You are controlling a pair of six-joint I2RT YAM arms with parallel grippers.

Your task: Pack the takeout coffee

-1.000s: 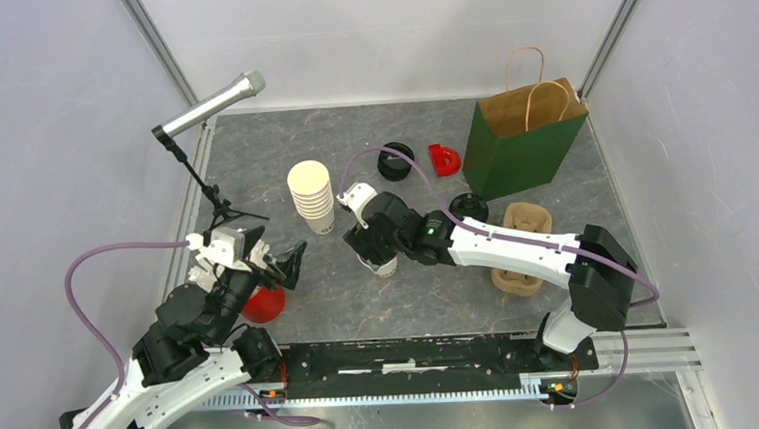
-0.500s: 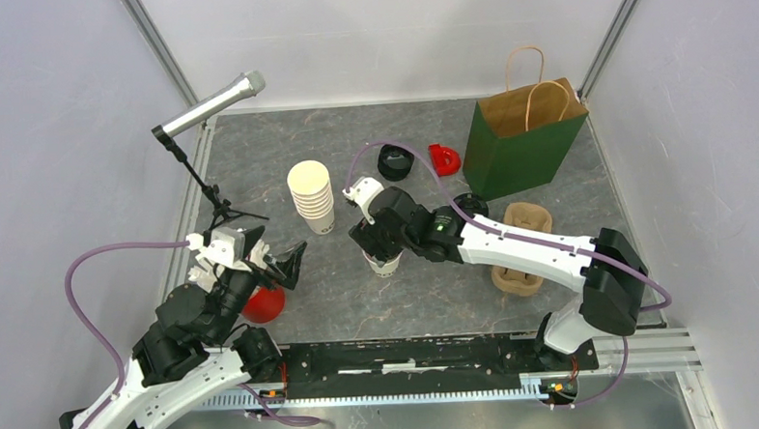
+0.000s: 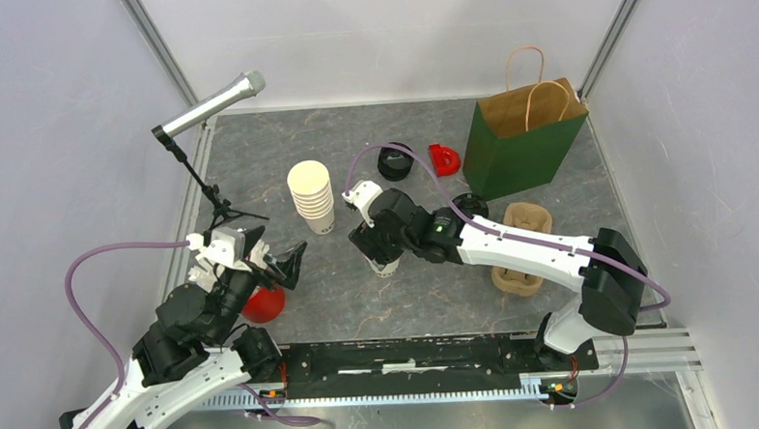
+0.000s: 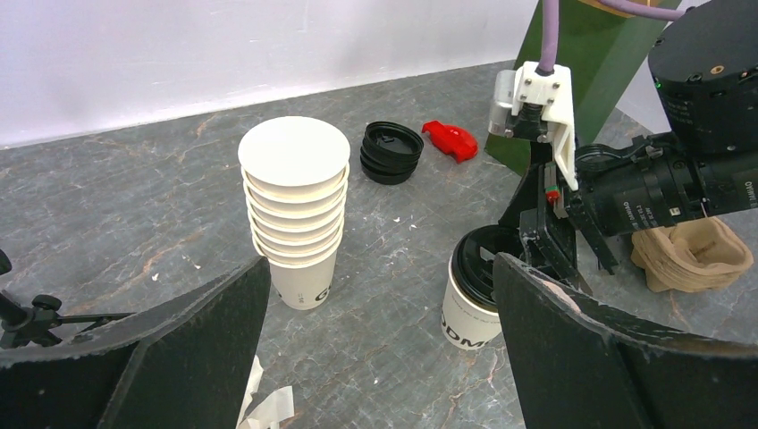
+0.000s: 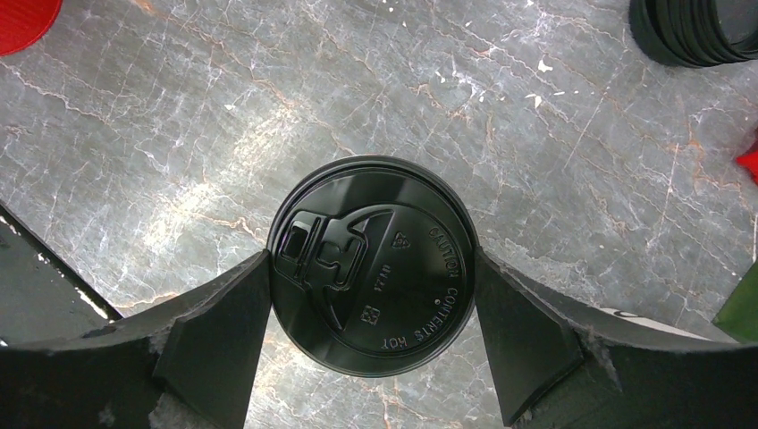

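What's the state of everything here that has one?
lidded cup, upright, lid not fully on.
right gripper, astride the cup's top, grip unclear.
left gripper, open, empty.
cup stack, nested, lidless.
spare lids, stacked, unused.
paper bag, upright, open.
cup carrier, empty where visible.

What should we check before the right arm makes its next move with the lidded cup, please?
1. Lid seated on the cup: not fully, the cup's rim still shows beside it.
2. Right gripper centred on the cup: ok, one finger flanks each side of the lid.
3. Grip firm: cannot tell; the fingers sit right at the lid's edge.
4. Left gripper out of the way: ok, open, empty, apart from the cup.
5. Paper bag ready: ok, upright, mouth open.
6. Cup carrier free: cannot tell, the right arm covers part of it.
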